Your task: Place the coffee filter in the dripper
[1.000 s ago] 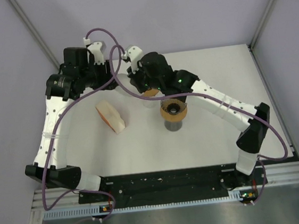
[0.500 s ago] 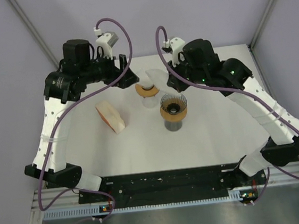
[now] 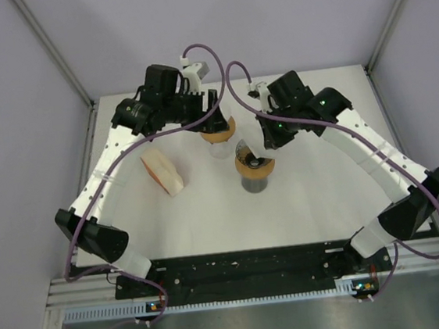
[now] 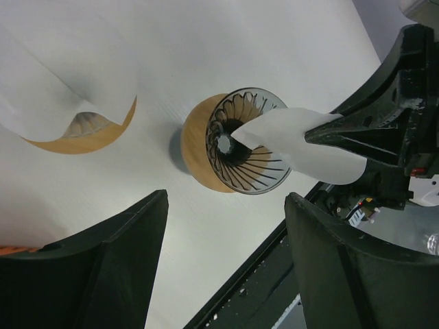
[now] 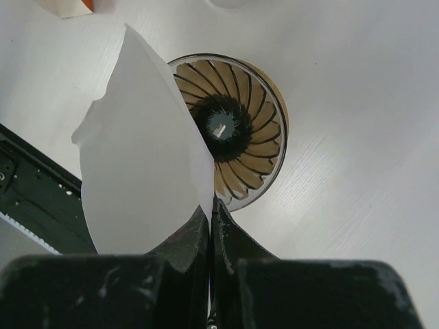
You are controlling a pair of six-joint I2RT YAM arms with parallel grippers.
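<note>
The dripper (image 3: 252, 165) is a ribbed glass cone with a wooden collar on a dark stand at the table's middle. It also shows in the left wrist view (image 4: 233, 154) and the right wrist view (image 5: 240, 137). My right gripper (image 3: 268, 137) is shut on a white paper coffee filter (image 5: 140, 171). It holds the filter tilted just above the dripper's rim, with the filter tip (image 4: 250, 137) pointing into the cone. My left gripper (image 4: 226, 199) is open and empty, a little behind and left of the dripper, above the table.
A second wooden-collared holder with white paper (image 3: 218, 132) stands just behind the dripper, under my left gripper; it also shows in the left wrist view (image 4: 82, 127). A white and orange filter pack (image 3: 162, 171) lies to the left. The black rail (image 3: 238, 266) runs along the near edge.
My right gripper has carried the filter forward and down, over the dripper. My left arm has swung right, toward the middle of the table.
</note>
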